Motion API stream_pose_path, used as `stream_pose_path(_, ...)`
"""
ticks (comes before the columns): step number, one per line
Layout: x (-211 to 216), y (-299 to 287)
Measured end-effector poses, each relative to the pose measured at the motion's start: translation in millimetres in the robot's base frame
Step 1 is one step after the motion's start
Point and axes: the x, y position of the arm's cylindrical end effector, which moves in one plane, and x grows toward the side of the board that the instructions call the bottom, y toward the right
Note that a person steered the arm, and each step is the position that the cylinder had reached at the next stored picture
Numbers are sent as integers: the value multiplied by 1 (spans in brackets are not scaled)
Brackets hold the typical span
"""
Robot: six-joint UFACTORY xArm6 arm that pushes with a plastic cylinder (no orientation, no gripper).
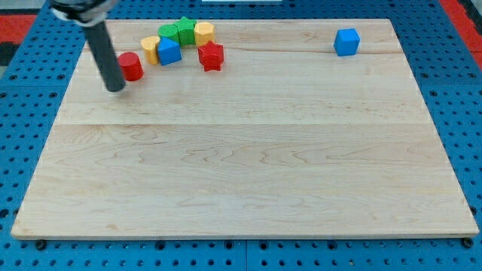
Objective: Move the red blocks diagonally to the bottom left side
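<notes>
A red cylinder (132,66) stands near the board's top left. A red star-shaped block (212,56) lies to its right. My tip (115,87) rests on the board just left of and slightly below the red cylinder, close to or touching it. Between the two red blocks sit a yellow block (151,50) and a blue block (169,52). Behind them are a green block (169,31), a green star-like block (184,31) and a yellow cylinder (204,32).
A blue cube (346,41) sits alone near the top right. The wooden board (241,173) lies on a blue perforated table. The rod (102,49) slants up toward the view's top left.
</notes>
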Motion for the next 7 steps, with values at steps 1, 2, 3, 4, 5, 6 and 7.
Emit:
stream_pose_path(1,-37,1)
stream_pose_path(2,-43,31)
stream_pose_path(3,-44,59)
stream_pose_path(4,-59,59)
stream_pose_path(5,-59,86)
stream_pose_path(6,-57,82)
stream_pose_path(7,-66,21)
